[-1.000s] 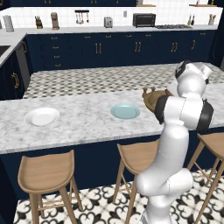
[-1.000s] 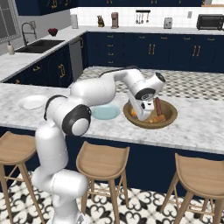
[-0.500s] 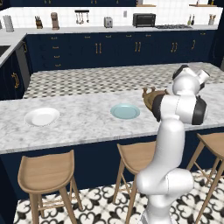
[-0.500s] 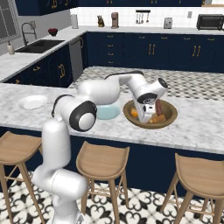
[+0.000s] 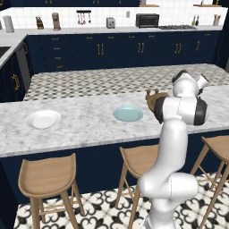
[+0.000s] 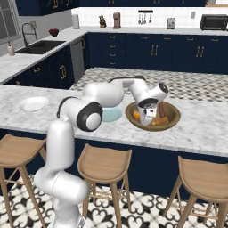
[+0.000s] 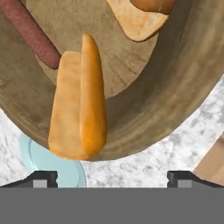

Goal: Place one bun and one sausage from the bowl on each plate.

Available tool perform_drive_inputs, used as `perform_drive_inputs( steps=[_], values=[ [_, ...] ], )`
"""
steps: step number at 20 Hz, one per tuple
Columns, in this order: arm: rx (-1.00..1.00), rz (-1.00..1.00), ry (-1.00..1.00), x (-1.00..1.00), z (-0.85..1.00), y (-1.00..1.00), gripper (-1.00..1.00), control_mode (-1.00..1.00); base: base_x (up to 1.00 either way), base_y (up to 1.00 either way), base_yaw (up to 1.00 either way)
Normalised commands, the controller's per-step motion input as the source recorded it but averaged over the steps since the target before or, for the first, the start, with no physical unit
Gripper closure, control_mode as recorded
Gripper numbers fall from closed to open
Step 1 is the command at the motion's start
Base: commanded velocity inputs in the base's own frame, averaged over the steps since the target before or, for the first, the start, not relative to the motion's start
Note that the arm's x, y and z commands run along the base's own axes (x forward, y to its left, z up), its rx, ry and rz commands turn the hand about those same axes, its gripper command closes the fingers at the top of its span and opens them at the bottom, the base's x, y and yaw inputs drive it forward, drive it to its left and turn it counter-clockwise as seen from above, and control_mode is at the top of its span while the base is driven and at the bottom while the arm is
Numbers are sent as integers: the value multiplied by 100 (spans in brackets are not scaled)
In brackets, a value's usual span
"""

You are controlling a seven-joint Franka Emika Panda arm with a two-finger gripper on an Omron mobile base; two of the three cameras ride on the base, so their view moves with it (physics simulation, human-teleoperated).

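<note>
The gripper (image 6: pixel 148 116), jaws spread wide and holding nothing, hangs just over the near-left rim of the wooden bowl (image 6: pixel 171 125) on the marble island counter (image 6: pixel 200 133). In the hand view its 2 dark fingertips (image 7: pixel 41 179) stand far apart, framing the bowl (image 7: pixel 175 87) from above. Inside lie 2 buns that can be counted: 1 split bun (image 7: pixel 78 103) resting on its side against the sloping wall, and a second bun (image 7: pixel 138 19) partly cut off at the frame's edge. 1 dark red sausage (image 7: pixel 33 35) lies on the bowl's floor, touching the first bun's end; any further pieces cannot be made out. Just beside the bowl sits the teal plate (image 5: pixel 128 113), bare, its edge also showing in the hand view (image 7: pixel 52 168) under the bowl's rim. The white plate (image 5: pixel 43 119), also bare, rests well apart, toward the counter's far left end. That makes 2 plates and 1 bowl. 3 wooden stools (image 6: pixel 104 165) line the near side of the island.
</note>
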Motion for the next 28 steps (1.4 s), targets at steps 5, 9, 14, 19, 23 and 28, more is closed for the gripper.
perform_drive_inputs(
  steps=[5, 9, 14, 19, 23, 28],
  values=[
    [1, -8, 2, 38, -20, -3, -100, -100, 0, 0, 0],
    [4, -6, 6, 36, -3, -15, -100, -100, 0, 0, 0],
    [2, -5, 5, 17, -19, -16, -100, -100, 0, 0, 0],
    [0, -2, 0, 0, -10, -1, -100, -100, 0, 0, 0],
    [0, 0, 0, 0, -20, 8, -100, -100, 0, 0, 0],
    [0, 0, 0, 0, -11, 19, -100, -100, 0, 0, 0]
  ],
)
